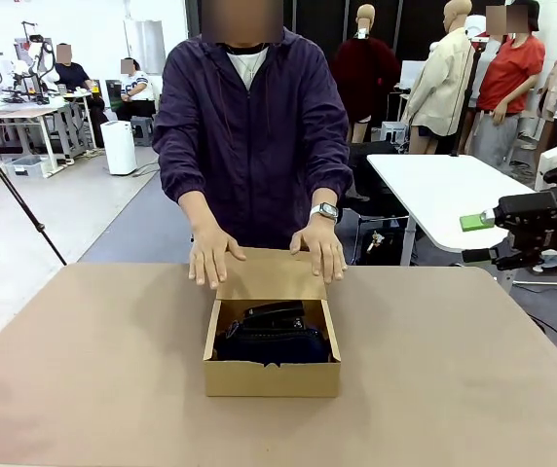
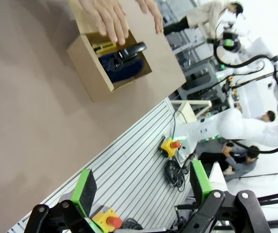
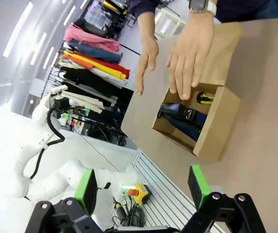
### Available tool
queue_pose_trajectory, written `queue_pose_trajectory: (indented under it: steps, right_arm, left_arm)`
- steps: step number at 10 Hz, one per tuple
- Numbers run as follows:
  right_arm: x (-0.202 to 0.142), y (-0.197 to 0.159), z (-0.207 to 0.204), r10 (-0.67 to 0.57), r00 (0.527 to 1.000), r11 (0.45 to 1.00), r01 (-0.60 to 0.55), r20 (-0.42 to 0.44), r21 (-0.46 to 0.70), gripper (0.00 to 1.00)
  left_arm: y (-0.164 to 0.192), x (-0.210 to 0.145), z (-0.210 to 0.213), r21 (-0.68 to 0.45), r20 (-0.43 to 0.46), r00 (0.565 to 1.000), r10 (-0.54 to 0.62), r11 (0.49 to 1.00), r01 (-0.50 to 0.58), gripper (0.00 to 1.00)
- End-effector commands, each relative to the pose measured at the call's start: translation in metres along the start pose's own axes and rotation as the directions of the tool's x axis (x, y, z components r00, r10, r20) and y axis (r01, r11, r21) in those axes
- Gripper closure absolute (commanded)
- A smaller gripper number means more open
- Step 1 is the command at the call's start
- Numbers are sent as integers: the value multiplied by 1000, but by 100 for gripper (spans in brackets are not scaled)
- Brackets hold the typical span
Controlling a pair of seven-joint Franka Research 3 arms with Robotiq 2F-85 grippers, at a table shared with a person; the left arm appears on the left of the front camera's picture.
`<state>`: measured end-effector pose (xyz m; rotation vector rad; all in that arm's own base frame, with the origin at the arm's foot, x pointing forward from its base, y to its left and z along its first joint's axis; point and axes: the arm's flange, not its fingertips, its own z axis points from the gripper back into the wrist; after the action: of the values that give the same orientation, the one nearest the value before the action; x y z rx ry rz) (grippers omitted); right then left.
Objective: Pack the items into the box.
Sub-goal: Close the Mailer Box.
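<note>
You had the box (image 1: 272,377) sitting at the middle of the table (image 1: 84,370), open at the top, its notched front wall toward the robot. Inside, the black stapler (image 1: 274,315) lay on top of the dark pouch (image 1: 274,345), and the yellow utility knife (image 2: 103,47) was tucked along the far wall beside them. The flap lid (image 1: 269,275) stood up at the back of the box, and the person had one hand (image 1: 212,255) at one corner and the other hand (image 1: 322,248), with a wristwatch (image 1: 325,210) above it, at the opposite corner. Your left gripper (image 2: 143,187) hung well apart from the box, past the table's near edge, fingers spread wide and holding nothing. Your right gripper (image 3: 142,187) did the same on its side, fingers apart and empty.
</note>
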<state>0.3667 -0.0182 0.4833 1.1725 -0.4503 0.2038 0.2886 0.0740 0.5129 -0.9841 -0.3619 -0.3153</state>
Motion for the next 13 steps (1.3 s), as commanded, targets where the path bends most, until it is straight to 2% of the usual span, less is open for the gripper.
queue_pose_trajectory:
  steps: [1, 2, 3, 4, 5, 6, 7, 8, 11, 12, 13]
  right_arm:
    - [32, -20, -48, 18, 995, 998, -24, -100, -54, 0]
    - [42, -32, -79, 75, 990, 987, -92, -121, -135, 0]
    - [46, -40, -105, 107, 985, 982, -126, -133, -144, 0]
    - [48, -49, -128, 137, 982, 971, -160, -133, -177, 0]
    - [50, -56, -150, 158, 978, 974, -177, -137, -143, 0]
    - [50, -64, -167, 140, 977, 980, -160, -163, -120, 0]
    - [52, -69, -175, 133, 975, 981, -156, -180, -119, 0]
    - [42, -56, -158, 122, 974, 975, -153, -190, -161, 0]
    - [42, -56, -158, 122, 974, 975, -153, -190, -161, 0]
    - [45, -62, -164, 120, 974, 977, -151, -194, -152, 0]
    - [64, -82, -173, 65, 980, 978, -100, -190, -184, 0]
  left_arm:
    - [8, 43, -30, 56, -142, 990, -27, 998, 35, 0]
    - [17, 70, -56, 38, -207, 977, -56, 997, 65, 0]
    - [28, 91, -84, 40, -220, 975, -37, 998, 47, 0]
    - [44, 108, -112, 85, -196, 981, -4, 996, 21, 0]
    - [60, 122, -132, 120, -132, 990, 45, 992, -29, 0]
    - [76, 133, -145, 94, -77, 993, 94, 992, -87, 0]
    - [86, 141, -155, 69, -19, 985, 169, 984, -167, 0]
    - [67, 119, -145, 117, -157, 986, 47, 993, -29, 0]
    - [67, 119, -145, 117, -157, 986, 47, 993, -29, 0]
    - [77, 127, -151, 115, -137, 988, 72, 992, -56, 0]
    - [95, 159, -174, 94, -102, 988, 117, 990, -107, 0]
